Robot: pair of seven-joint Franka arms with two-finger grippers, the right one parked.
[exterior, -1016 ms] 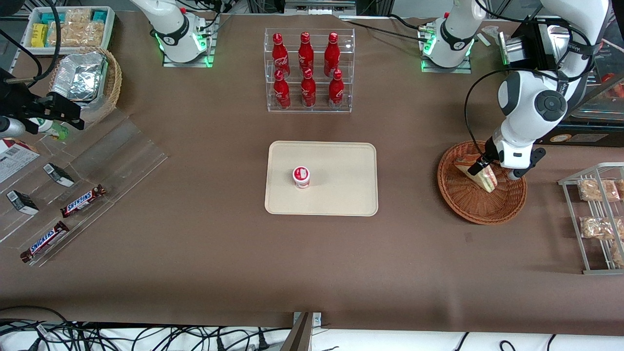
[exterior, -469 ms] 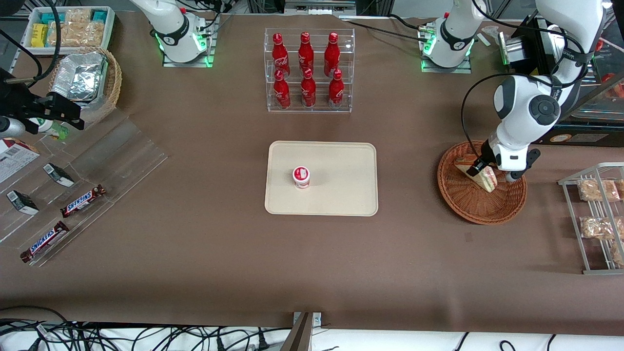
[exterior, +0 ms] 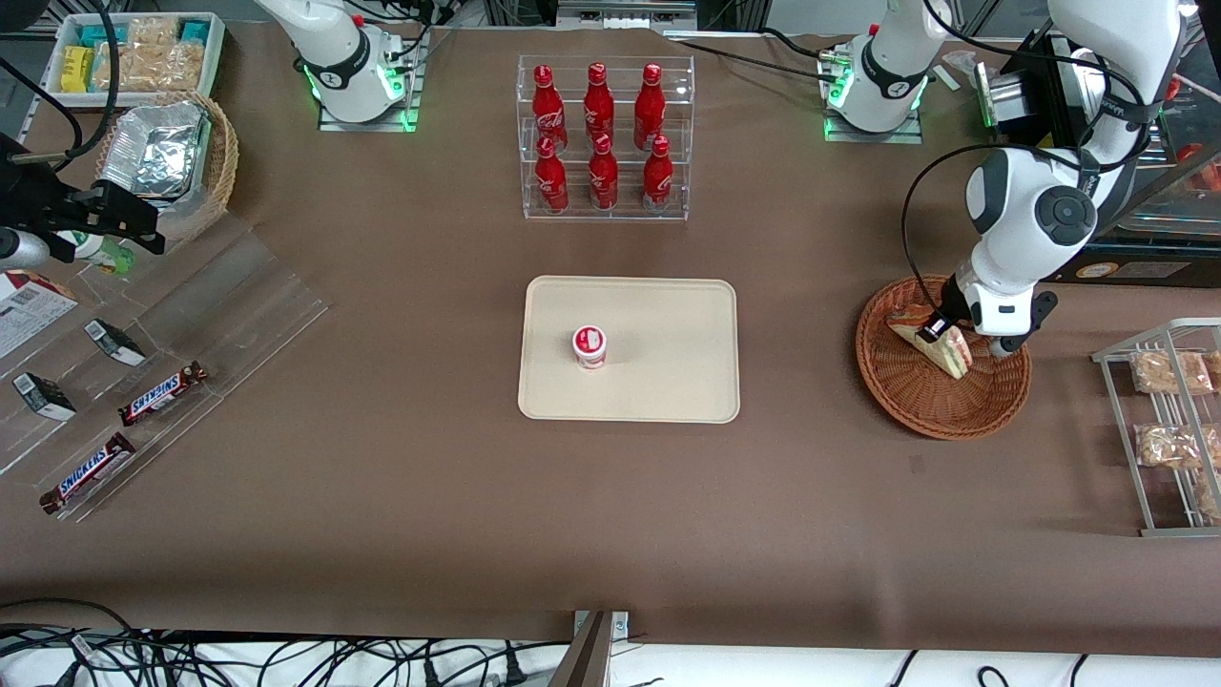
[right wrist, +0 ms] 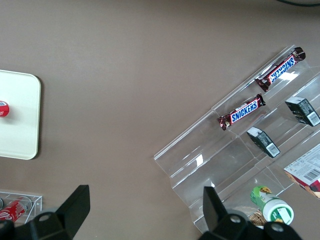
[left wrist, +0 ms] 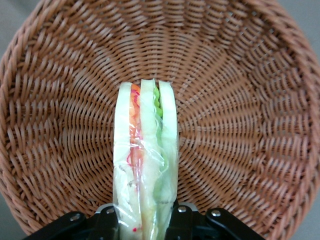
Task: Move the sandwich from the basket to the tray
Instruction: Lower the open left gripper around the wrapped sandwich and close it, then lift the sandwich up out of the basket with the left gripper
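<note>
The sandwich (exterior: 933,343) is a clear-wrapped wedge of pale bread with green, red and pink filling, standing on edge in the reddish-brown wicker basket (exterior: 916,396) toward the working arm's end of the table. My left gripper (exterior: 940,330) is shut on the sandwich, a black finger pressed against each bread face. The left wrist view shows the sandwich (left wrist: 145,160) between the fingers (left wrist: 107,222) above the basket weave (left wrist: 240,125). The cream-beige tray (exterior: 668,353) lies at the table's middle, well apart from the basket.
A small red-and-white cup (exterior: 589,345) stands on the tray. A clear rack of red bottles (exterior: 603,138) stands farther from the camera than the tray. A wire rack of bagged snacks (exterior: 1169,420) lies beside the basket. Candy bars (exterior: 162,393) lie toward the parked arm's end.
The fingers have closed in on the sandwich, and the wrist has lowered slightly, while the sandwich has barely moved within the basket.
</note>
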